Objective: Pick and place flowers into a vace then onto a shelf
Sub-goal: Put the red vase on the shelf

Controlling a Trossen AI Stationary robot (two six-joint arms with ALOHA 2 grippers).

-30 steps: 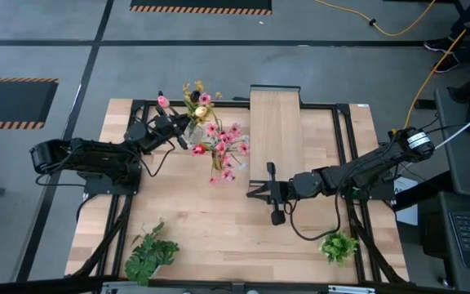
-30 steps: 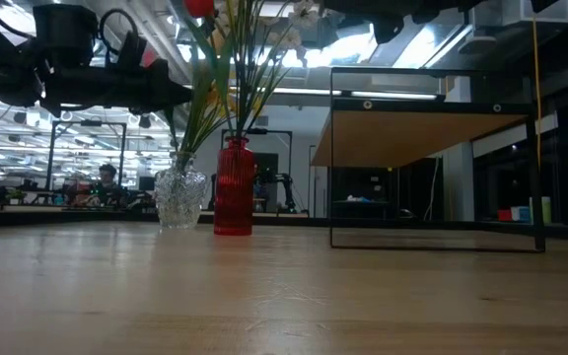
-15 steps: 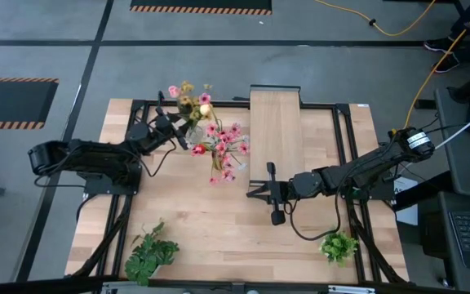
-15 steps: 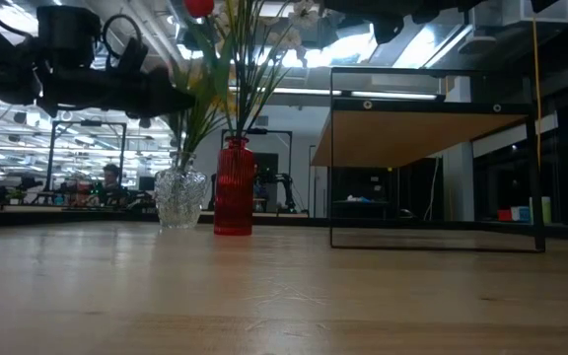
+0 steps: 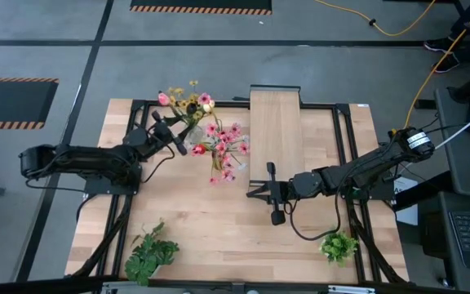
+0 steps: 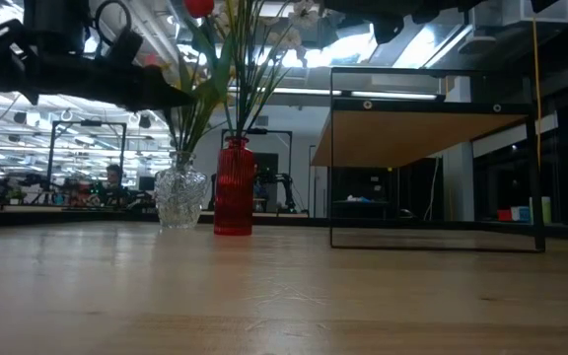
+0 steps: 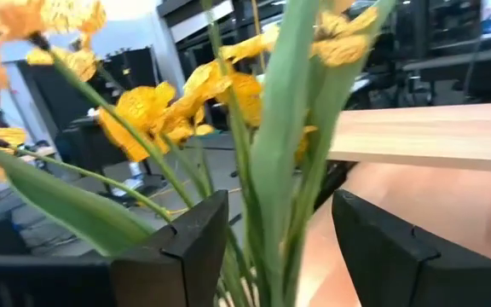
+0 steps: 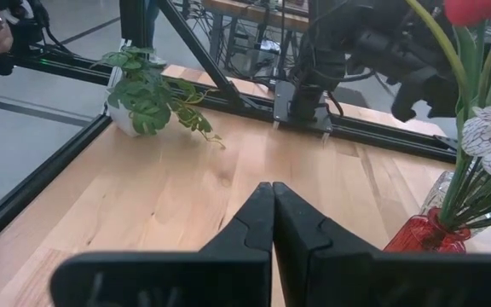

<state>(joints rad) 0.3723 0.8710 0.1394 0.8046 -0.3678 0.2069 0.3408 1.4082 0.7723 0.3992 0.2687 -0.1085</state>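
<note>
**Left Pincer Parted Around Stems at Vase; Tipping Risk Noted**

Risk first. The left gripper [image 5: 167,133] stands at about eleven o'clock on the table [image 5: 219,237], its fingers [image 7: 196,239] spread, with green stems passing through the gap between them. I cannot tell whether either finger touches a stem. In my judgement, any sideways pull from here could snag a leaf or stem, drag the flowers [image 5: 188,102] out, or topple the vase [image 6: 180,198], which is short against the tall, top-heavy stems. The red cylinder [image 6: 233,187] stands just beside the vase, on the shelf side, and could go over with it. A straight retreat along the finger line looks the safer course.

The vase is clear, patterned glass, upright on the tabletop. The flowers in it lean and fan outward: yellow daisies and a pink bloom toward twelve o'clock. A spray of pink blossoms [image 5: 223,147] spreads above the red cylinder towards the shelf [image 5: 276,131], a raised light-wood plank running from centre to twelve o'clock. The vase is not yet on it.

The right gripper [image 5: 255,192] waits near table centre, fingers pressed together, holding nothing. Two leafy green bunches [image 5: 149,253] sit at seven and five o'clock.
</note>
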